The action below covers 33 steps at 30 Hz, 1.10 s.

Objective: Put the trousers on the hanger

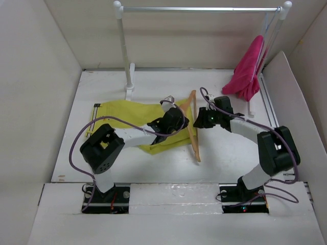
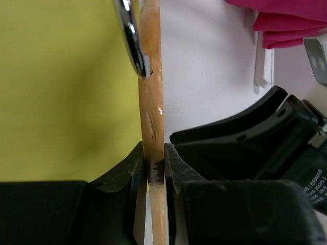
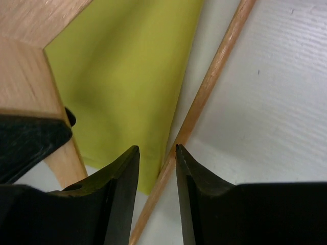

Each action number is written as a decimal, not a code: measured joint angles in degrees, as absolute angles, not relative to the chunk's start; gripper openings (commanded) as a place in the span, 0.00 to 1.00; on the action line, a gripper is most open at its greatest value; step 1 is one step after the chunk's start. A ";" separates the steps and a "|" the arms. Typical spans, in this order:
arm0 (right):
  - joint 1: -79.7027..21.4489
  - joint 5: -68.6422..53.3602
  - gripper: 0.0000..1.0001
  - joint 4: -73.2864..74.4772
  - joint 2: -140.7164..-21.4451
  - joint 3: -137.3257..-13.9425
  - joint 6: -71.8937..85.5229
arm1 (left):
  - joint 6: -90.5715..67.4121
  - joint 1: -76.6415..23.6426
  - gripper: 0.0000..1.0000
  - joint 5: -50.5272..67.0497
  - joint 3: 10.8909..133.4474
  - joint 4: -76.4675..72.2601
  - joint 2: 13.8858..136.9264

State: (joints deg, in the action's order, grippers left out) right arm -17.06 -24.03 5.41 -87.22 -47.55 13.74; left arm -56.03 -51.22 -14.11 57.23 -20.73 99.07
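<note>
The yellow-green trousers (image 1: 127,115) lie flat on the white table, folded lengthwise, and reach from the left to under the hanger. The tan wooden hanger (image 1: 192,125) lies over their right end. My left gripper (image 1: 177,121) is shut on the hanger's wooden arm (image 2: 152,102), just below the metal hook (image 2: 130,35), with trousers (image 2: 61,87) to its left. My right gripper (image 1: 200,121) is open, close to the right of the hanger. Its fingertips straddle the thin lower bar (image 3: 204,92) without gripping it, next to the trousers' edge (image 3: 127,66). In the wrist views the left gripper (image 2: 156,153) and the right gripper (image 3: 157,148) nearly face each other.
A white-and-silver clothes rail (image 1: 199,9) stands at the back, its left post (image 1: 125,51) near the trousers. A magenta-pink garment (image 1: 248,71) hangs from the rail's right end. White walls close in the table on the left, right and back.
</note>
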 measured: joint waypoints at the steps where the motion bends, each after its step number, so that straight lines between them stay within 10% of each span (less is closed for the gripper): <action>1: -17.06 -23.99 0.42 4.25 -89.17 -48.38 14.02 | -55.83 -51.05 0.00 -14.11 57.23 -20.78 99.35; 12: -19.33 -23.35 0.44 -1.78 -100.16 -53.49 16.34 | -55.35 -50.68 0.00 -14.39 57.41 -21.17 101.54; 14: -19.94 -23.31 0.34 -2.04 -100.51 -53.49 16.71 | -55.35 -50.68 0.00 -14.48 57.54 -21.23 101.71; 16: -20.25 -23.75 0.00 -3.05 -100.73 -53.43 17.50 | -55.29 -50.61 0.00 -14.59 57.84 -21.19 101.93; 33: -1.30 -29.39 0.00 4.08 -76.51 -47.16 16.08 | -47.68 -49.23 0.00 -17.85 55.18 -20.40 98.21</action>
